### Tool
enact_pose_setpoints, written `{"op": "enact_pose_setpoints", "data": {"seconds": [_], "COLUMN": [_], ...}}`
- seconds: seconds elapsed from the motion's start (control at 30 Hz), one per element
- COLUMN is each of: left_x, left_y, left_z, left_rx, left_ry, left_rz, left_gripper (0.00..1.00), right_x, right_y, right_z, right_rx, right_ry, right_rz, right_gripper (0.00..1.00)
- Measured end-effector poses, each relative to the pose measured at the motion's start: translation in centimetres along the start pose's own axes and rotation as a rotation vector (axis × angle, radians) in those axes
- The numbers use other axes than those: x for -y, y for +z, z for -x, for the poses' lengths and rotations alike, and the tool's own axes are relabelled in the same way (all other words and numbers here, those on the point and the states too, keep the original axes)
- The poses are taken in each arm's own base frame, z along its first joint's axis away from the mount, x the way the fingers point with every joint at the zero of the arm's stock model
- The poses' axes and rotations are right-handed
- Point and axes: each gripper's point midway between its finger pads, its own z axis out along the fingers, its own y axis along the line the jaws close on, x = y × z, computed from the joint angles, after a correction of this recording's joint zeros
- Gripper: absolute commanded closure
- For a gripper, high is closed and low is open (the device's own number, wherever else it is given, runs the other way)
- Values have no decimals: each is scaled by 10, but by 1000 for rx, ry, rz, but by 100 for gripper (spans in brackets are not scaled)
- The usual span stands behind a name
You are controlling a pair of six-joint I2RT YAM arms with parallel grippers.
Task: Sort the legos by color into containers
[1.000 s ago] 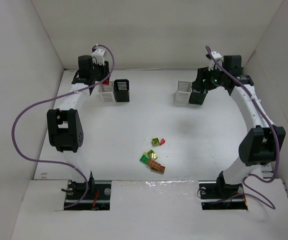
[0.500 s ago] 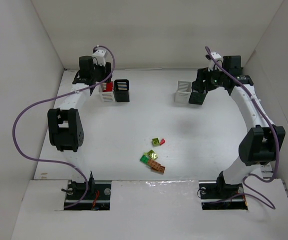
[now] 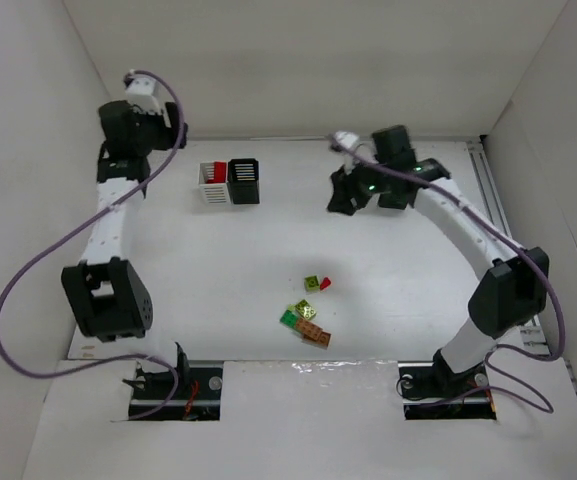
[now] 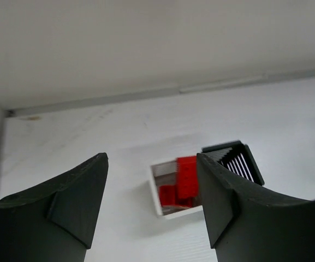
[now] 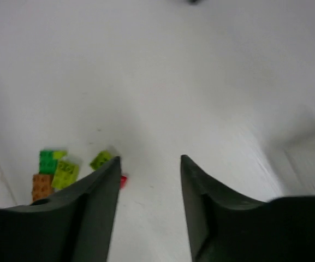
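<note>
- White-walled enclosure, white tabletop (image 3: pixel 268 240).
- Top view:
  - The left tool (image 3: pixel 158 135) has pulled up and back to the far-left corner. A second ago it sat over the white bin (image 3: pixel 208 192), which now shows red legos (image 3: pixel 219 170) inside.
  - The black bin (image 3: pixel 244 180) touches the white bin on its right.
  - The right tool (image 3: pixel 342 196) has swung off the right-hand bin pair toward centre, and the arm now hides that pair.
  - The loose pile (image 3: pixel 308 312) sits near the front edge, unmoved.
- Left wrist: jaws spread wide with nothing between them. The white bin with the reds is ahead and below.
- Right wrist: jaws apart and empty, aimed toward the pile. It holds a green brick (image 5: pixel 47 159), an orange brick (image 5: pixel 41 187), two yellow-green bricks (image 5: pixel 65 174) and one small red brick (image 5: pixel 123 181).
- Read: the drops look finished, the right arm is likely next to pick, and roughly five bricks are left.
</note>
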Motion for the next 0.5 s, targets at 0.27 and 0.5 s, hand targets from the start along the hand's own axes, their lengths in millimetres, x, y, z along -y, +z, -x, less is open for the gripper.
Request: {"op": "enact_pose_setpoints", "data": {"seconds": [0.27, 0.5], "left_x": [-57, -41], "left_y": [-144, -167], "left_z": [102, 47], "left_rx": [288, 201], "left_ry": [23, 7], "left_rz": [226, 216], "left_gripper": [35, 30], "right_x": [-218, -197], "right_y": [71, 91], "right_z": [-61, -149], "right_rx": [-213, -438], "right_ry": [-346, -304], "right_rz": [493, 439], "right_gripper": [66, 40]}}
